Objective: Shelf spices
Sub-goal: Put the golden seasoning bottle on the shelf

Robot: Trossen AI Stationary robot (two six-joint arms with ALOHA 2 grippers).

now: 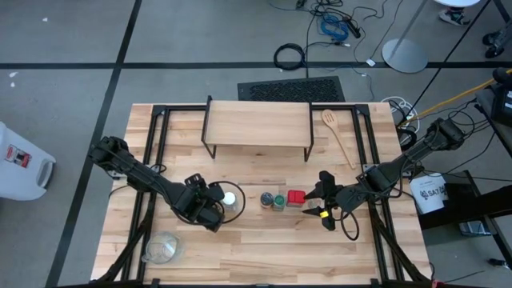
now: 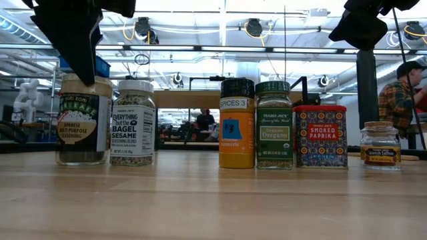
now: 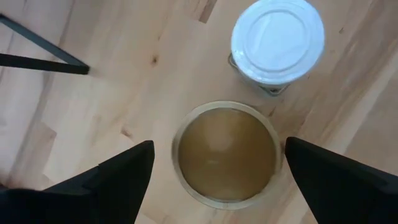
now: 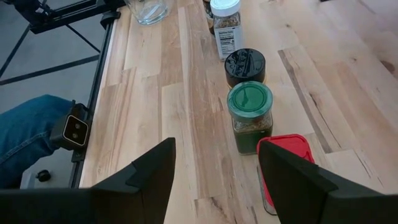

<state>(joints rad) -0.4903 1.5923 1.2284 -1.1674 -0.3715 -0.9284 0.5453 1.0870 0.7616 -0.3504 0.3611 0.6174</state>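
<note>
Several spice containers stand in a row on the table in front of the shelf point(image 1: 256, 128): a tan-lidded jar point(image 3: 226, 152), a white-lidded jar point(image 3: 278, 40), a black-lidded jar point(image 4: 244, 65), a green-lidded jar point(image 4: 250, 115), a red square tin point(image 1: 296, 198) and a small jar point(image 2: 380, 143). My left gripper point(image 3: 219, 155) is open and points down over the tan lid, one finger on each side of it. My right gripper point(image 4: 214, 180) is open, slanting down beside the red tin point(image 4: 286, 168), with only bare table between its fingers.
A wooden spoon point(image 1: 340, 136) lies at the far right beside the shelf. A clear glass bowl point(image 1: 162, 248) stands near the front left corner. A person's leg in jeans point(image 4: 31, 130) shows beyond the table's edge in the right wrist view.
</note>
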